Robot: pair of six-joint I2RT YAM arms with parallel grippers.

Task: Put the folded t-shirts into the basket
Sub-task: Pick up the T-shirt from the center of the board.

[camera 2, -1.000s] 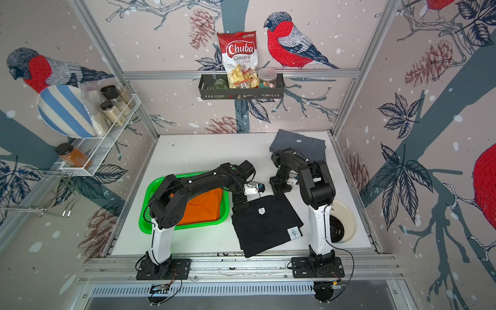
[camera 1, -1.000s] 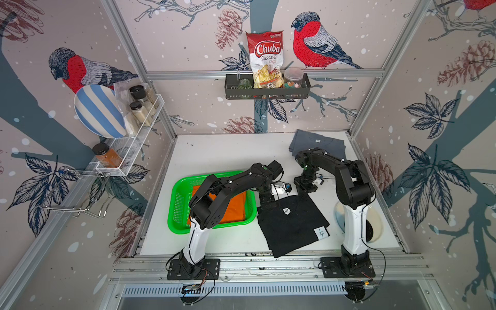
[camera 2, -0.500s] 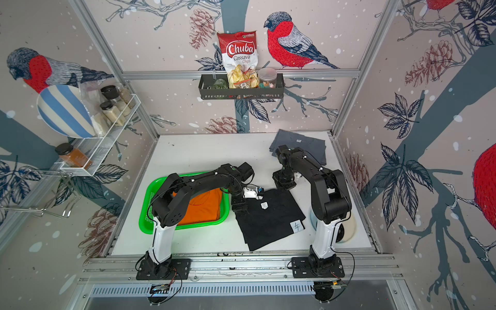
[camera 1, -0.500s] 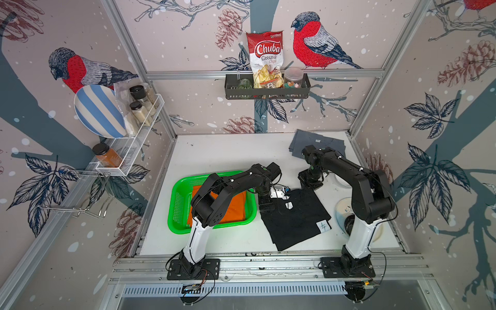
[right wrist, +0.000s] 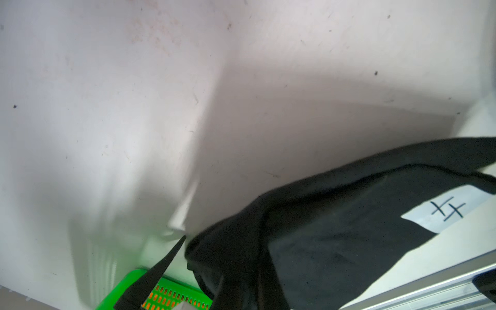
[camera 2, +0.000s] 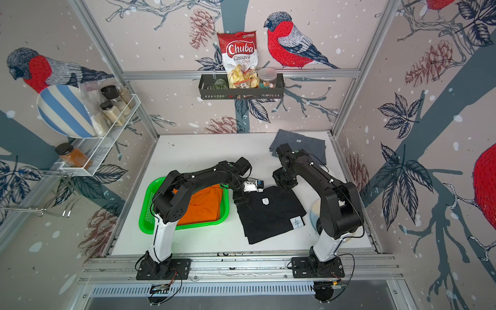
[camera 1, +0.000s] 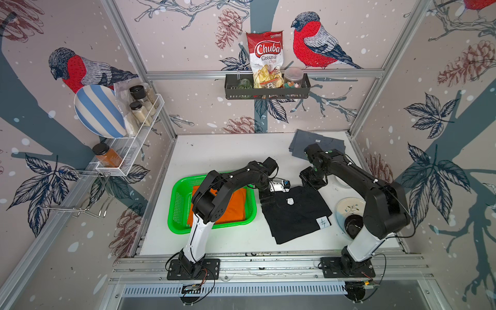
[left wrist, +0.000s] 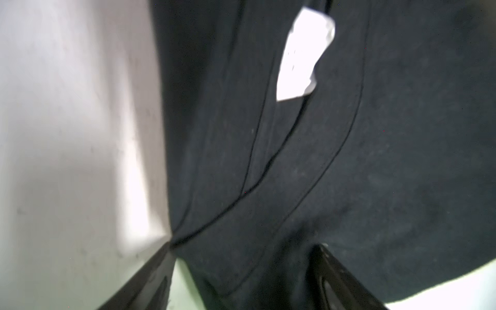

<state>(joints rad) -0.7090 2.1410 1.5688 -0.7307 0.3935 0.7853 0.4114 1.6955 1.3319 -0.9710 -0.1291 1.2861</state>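
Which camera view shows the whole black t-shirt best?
Both top views: there the black t-shirt shows almost whole, on the table beside the basket. The left wrist view shows just its blurred collar and neck label; the right wrist view shows one edge with the paper tag.

The black t-shirt between the left jaws is matt, finely knit cloth with stitched seams; its neck label looks smooth and white. Beside those jaws, the basket is glossy perforated green plastic, and the orange t-shirt in it is matt cloth. The worktop under the jaws is matt white, lightly scuffed and speckled.
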